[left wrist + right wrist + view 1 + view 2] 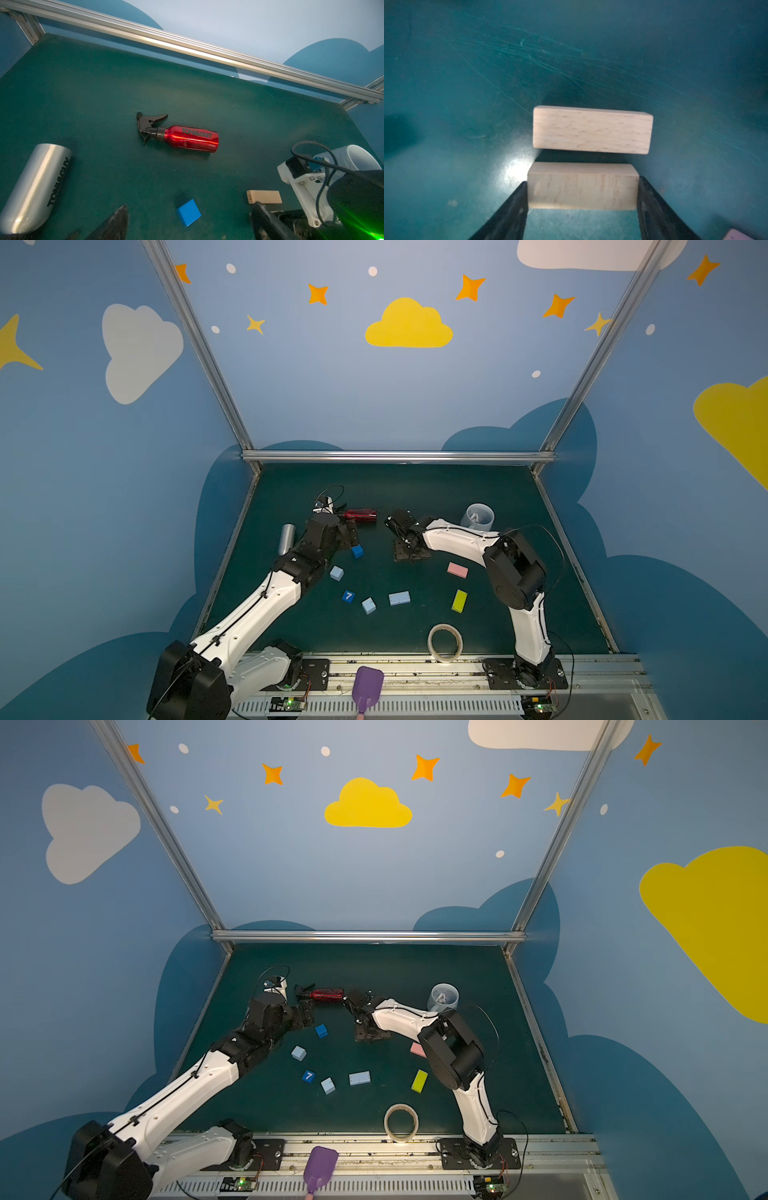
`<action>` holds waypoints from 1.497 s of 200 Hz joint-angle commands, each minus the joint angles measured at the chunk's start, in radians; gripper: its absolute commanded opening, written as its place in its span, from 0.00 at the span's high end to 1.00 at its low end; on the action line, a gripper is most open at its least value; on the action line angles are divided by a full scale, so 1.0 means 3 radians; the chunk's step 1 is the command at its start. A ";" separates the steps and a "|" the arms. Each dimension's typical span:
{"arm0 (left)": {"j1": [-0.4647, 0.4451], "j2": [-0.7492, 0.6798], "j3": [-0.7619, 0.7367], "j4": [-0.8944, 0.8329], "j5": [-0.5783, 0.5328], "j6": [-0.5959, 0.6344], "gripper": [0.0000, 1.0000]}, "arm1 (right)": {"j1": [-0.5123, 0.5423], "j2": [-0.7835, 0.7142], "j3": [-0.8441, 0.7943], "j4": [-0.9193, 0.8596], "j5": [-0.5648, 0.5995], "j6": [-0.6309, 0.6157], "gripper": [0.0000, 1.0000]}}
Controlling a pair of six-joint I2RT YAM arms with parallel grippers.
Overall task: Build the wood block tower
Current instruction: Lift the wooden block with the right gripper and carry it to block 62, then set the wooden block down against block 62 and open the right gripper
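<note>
Tabletop (390, 489): dark green mat. An aluminium rail (397, 456) runs along the far edge, more rails run down both sides, and your arm bases sit on the front rail. You have a broad bare strip between the far rail and the red spray bottle (360, 514), which lies on its side.

The left edge is tighter: a silver metal cylinder (286, 539) lies just beside your left arm (266, 597). A pale blue cup (479, 516) stands behind your right arm (457, 539). A beige tape roll (445, 642) overlaps the front edge. A purple plastic scoop (367, 686) lies on the front rail.

Your right jaws are clenched on the two ends of a pale bare-wood rectangular block (582, 187), mid-tabletop. A second bare-wood block (591, 129) lies just beyond it, parallel, with a narrow gap between them. You cannot tell whether the gripped one rests on the mat.

Your left jaws are released and wide, one tip on each side of a dark blue cube (188, 212), touching neither face.

The loose blocks lie flat between your arms, each apart from the next. Count:
- Dark blue cubes, two: the one at your left jaws and the cube marked "7" (348, 596)
- Light-blue cubes, two: the farther light-blue cube (336, 573) and the nearer light-blue cube (368, 605)
- Light-blue flat rectangle (399, 598), one
- Pink flat rectangle (457, 570), one, close by your right elbow
- Yellow-green flat rectangle (459, 600), one
- Bare-wood blocks, two

That makes nine blocks, plus one each of bottle, cylinder, cup, roll and scoop
</note>
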 commanded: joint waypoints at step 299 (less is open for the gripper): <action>-0.0015 -0.0015 -0.0029 -0.0054 -0.0094 0.0054 0.08 | -0.0106 0.0243 0.0234 -0.0097 -0.0069 0.0076 0.30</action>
